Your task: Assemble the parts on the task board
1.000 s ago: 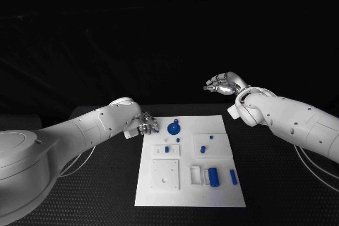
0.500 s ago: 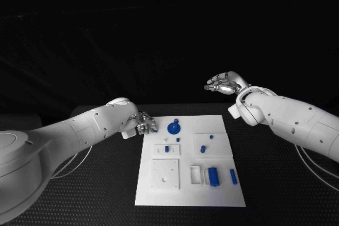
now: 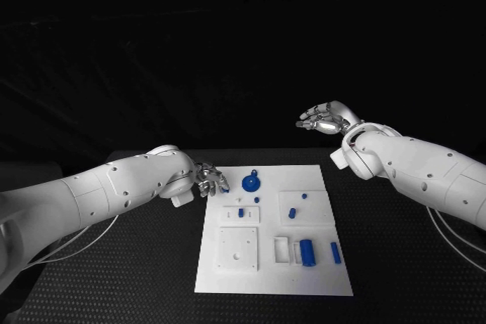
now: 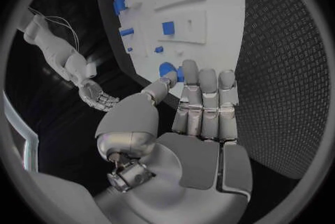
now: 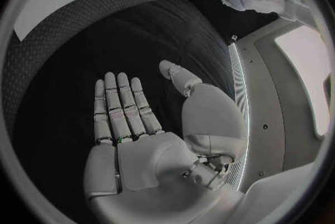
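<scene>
Left hand [image 3: 210, 178] sits low at the far left corner of the task board [image 3: 273, 282], fingers extended side by side in the left wrist view [image 4: 202, 106], a small blue piece held between thumb and index finger; fingertips lie close to the round blue part [image 3: 250, 180], contact cannot be told. Right hand [image 3: 324, 118] is raised beyond the far edge of the black surface [image 3: 152, 268], well apart from the board, palm flat with fingers apart in the right wrist view [image 5: 133, 123], holding nothing.

Task board: white plate lying flat in the middle of the surface, long axis running away from the robot. Near end carries a square white block [image 3: 237, 249] with a small hole, beside it a blue cylinder [image 3: 306, 251] in a white holder and a slimmer blue peg [image 3: 334, 252] just to its right. Mid-board, a small blue piece [image 3: 240, 213] stands in one white block and another blue piece [image 3: 291, 213] lies on the neighbouring block. Tiny blue bit [image 3: 256, 199] between these and the round part.
</scene>
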